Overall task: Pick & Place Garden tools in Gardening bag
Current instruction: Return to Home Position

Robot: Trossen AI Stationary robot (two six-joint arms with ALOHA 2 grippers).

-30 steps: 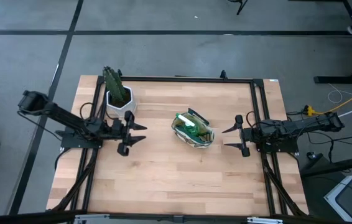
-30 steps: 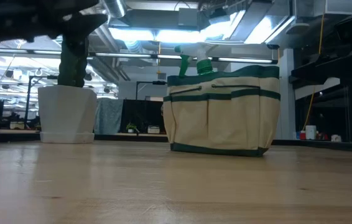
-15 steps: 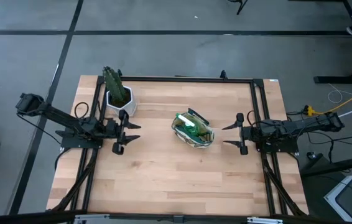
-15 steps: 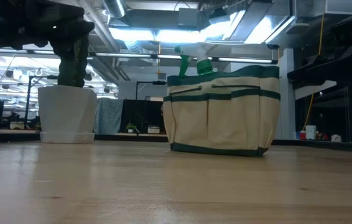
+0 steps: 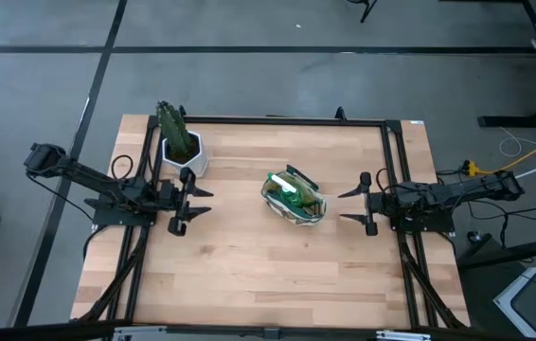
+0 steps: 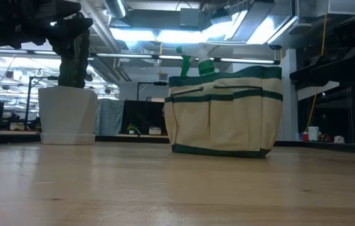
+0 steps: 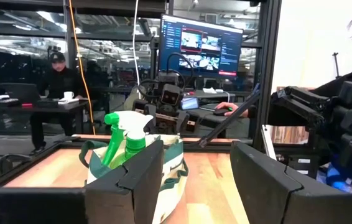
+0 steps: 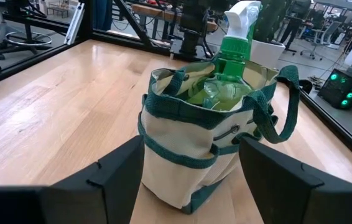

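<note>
The tan gardening bag [image 5: 294, 199] with dark green trim stands upright on its base at the table's middle. It also shows in the low view [image 6: 224, 113] and the right wrist view [image 8: 207, 137]. A bright green spray bottle [image 8: 232, 59] sticks up out of it. The trowel, rake and shears are hidden or out of view. My left gripper [image 5: 204, 202] is open and empty, to the bag's left beside the plant pot. My right gripper [image 5: 348, 206] is open and empty, to the bag's right.
A white hexagonal pot with a green plant [image 5: 181, 147] stands at the far left of the table, right behind my left gripper. A black frame [image 5: 386, 152] runs along the table's edges. People sit at desks in the room beyond [image 7: 55, 81].
My left gripper has drawn back toward the table's left edge, away from the bag. It stays open. The bag has kept still.
</note>
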